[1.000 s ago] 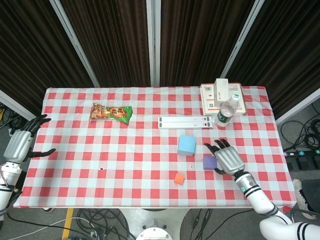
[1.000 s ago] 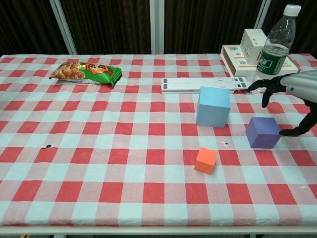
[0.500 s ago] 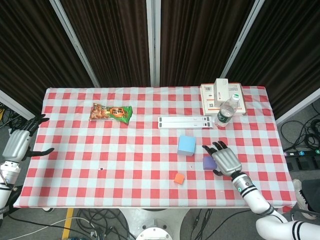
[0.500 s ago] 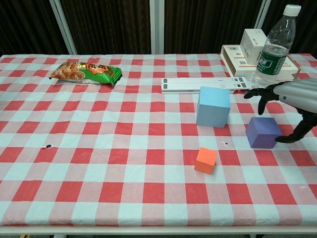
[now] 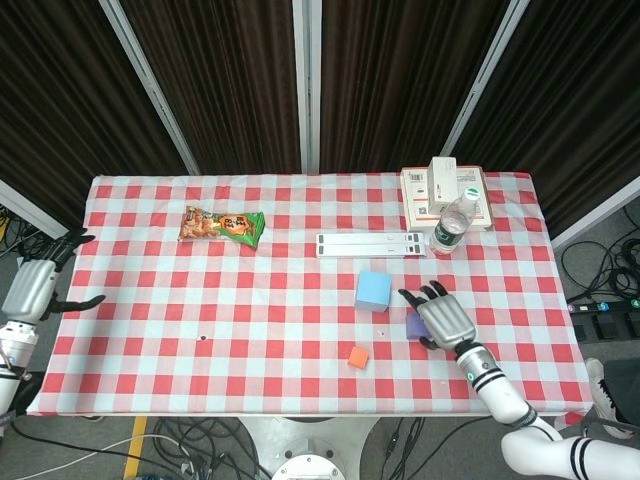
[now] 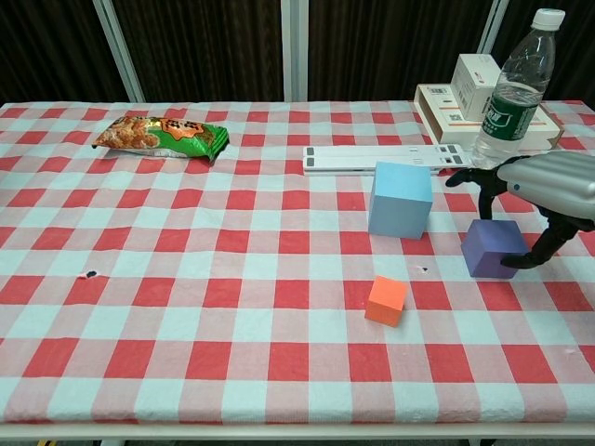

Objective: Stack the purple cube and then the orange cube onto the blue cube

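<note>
The right hand [image 6: 544, 200] hovers with fingers spread over the small, matte purple cube [image 6: 493, 249], not gripping it.

purple cube [image 5: 414, 325] half under right hand [image 5: 443, 318]

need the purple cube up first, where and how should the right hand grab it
Pinch the purple cube across its upright front and back faces, coming from above. It sits flat with space around it, and the right hand hovers over it, fingers spread.
</note>
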Motion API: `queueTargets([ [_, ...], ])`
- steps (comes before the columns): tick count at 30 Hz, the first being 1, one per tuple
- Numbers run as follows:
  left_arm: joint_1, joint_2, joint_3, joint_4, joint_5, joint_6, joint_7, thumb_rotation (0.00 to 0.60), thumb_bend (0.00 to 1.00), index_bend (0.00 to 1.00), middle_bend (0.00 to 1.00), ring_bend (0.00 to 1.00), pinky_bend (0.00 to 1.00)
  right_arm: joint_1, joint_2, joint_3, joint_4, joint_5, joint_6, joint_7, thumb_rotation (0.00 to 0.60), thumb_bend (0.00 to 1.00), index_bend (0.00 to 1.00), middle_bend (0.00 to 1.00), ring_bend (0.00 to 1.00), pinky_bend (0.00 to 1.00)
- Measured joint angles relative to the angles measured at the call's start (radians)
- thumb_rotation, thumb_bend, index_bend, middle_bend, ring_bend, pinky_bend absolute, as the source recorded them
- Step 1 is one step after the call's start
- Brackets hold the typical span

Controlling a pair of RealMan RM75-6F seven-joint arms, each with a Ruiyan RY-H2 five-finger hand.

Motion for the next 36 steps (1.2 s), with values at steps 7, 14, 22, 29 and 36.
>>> queueTargets([
  [7, -0.001, 0.003, -0.002, -0.004, 0.002, 0.002, -0.006, 0.600, 0.06, 0.24, 0.22, 0.16, 0.29, 0.002, 0.035, 0.016, -0.045, -0.011, 0.025, 0.005, 0.600, 0.15, 0.11, 0.44, 0.18, 0.09],
  [14, -0.001, 0.013, -0.004, -0.019, 0.002, 0.004, -0.012, 0.600, 0.06, 0.24, 0.22, 0.16, 0.29, 0.021, 0.150, 0.065, -0.198, 0.004, 0.034, 0.002, 0.600, 0.15, 0.11, 0.44, 0.18, 0.09],
  [22, -0.005, 0.017, -0.004, -0.029, 0.006, 0.001, -0.016, 0.600, 0.06, 0.24, 0.22, 0.16, 0.29, 0.094, 0.273, 0.169, -0.354, 0.151, 0.030, -0.046, 0.600, 0.15, 0.11, 0.44, 0.18, 0.09],
  [29, -0.011, 0.028, -0.015, -0.031, -0.002, -0.004, -0.032, 0.600, 0.06, 0.24, 0.22, 0.16, 0.29, 0.181, 0.167, 0.193, -0.299, 0.363, 0.033, -0.137, 0.600, 0.17, 0.11, 0.44, 0.18, 0.09],
  [36, -0.009, 0.026, -0.012, -0.023, -0.002, -0.008, -0.045, 0.600, 0.06, 0.24, 0.22, 0.16, 0.29, 0.249, 0.050, 0.204, -0.277, 0.486, 0.122, -0.233, 0.600, 0.17, 0.11, 0.44, 0.18, 0.09],
])
